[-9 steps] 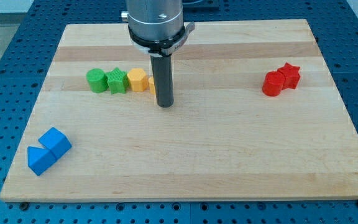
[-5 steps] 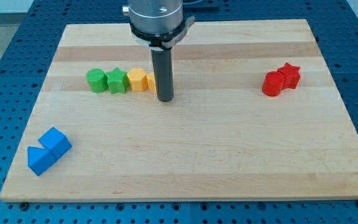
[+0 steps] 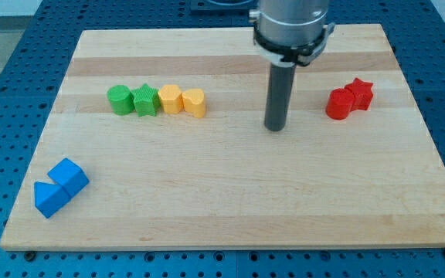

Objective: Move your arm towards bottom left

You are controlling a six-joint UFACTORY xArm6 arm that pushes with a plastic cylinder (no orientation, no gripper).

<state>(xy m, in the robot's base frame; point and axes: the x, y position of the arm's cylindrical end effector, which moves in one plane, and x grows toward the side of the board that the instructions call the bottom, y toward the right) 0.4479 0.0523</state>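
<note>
A robotics lab: wooden board (image 3: 230,201) on blue perforated mounting table (image 3: 6,46).

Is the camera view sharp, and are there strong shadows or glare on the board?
Camera view: sharp throughout, block edges crisp; lighting soft and even, only faint shadows beside the blue blocks and my tip; no glare on the wooden board; the arm's metal collar shows mild reflections and is cut off at the view's top.

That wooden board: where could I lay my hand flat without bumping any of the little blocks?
The widest bare stretch is the light wooden board along the view's bottom, right of the two blue blocks. The gap between the yellow blocks and my tip is also free. Crowded: the green-and-yellow row, and the red blocks right of my tip.
</note>
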